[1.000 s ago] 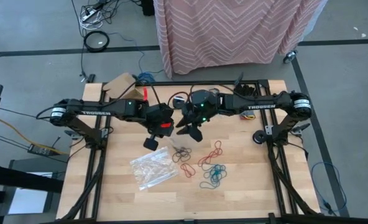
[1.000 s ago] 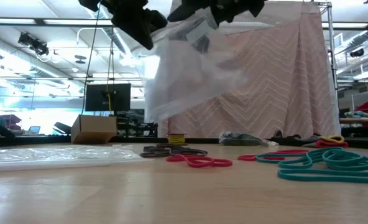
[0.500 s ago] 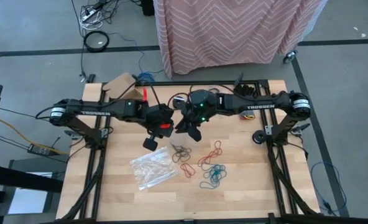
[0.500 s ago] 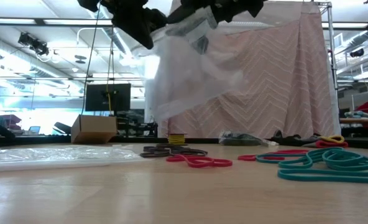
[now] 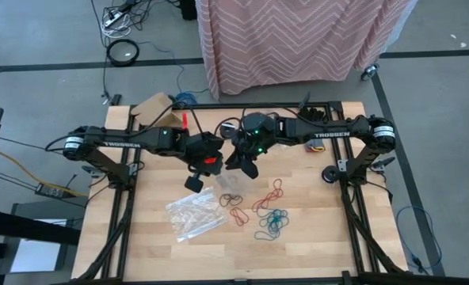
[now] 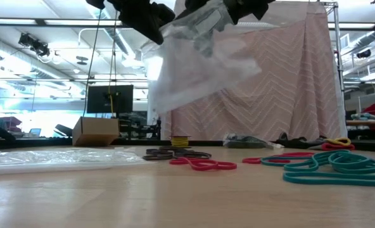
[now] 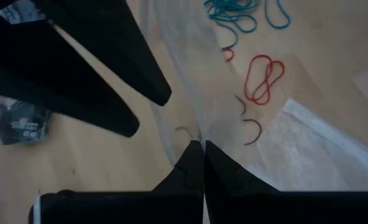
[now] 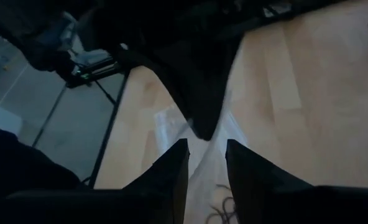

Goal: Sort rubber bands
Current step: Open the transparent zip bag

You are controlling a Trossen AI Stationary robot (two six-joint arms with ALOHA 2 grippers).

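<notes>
A clear plastic bag hangs in the air above the middle of the table, between my two grippers. My left gripper is shut on it. My right gripper stands close by, open a narrow gap, with the bag's film between its fingers. Below, the rubber bands lie loose on the wood: black ones, red ones and teal ones. A second clear bag lies flat on the table to their left. My left gripper pinches the bag's upper edge between its two fingers, slanting down from the table's left. The bag hangs slack below, clear of the table. My right gripper has its fingers on either side of the film; I cannot tell whether they touch it.
A cardboard box stands at the far left corner. A small black disc and a few more bands lie by the right edge. A pink chevron cloth hangs beyond the far edge. Bare wood lies along the near edge.
My right gripper's fingers have drawn closer together around the top of the hanging bag. The bag's upper part has tipped up toward the right gripper, while its lower part still hangs. Both hands have stayed in place.
</notes>
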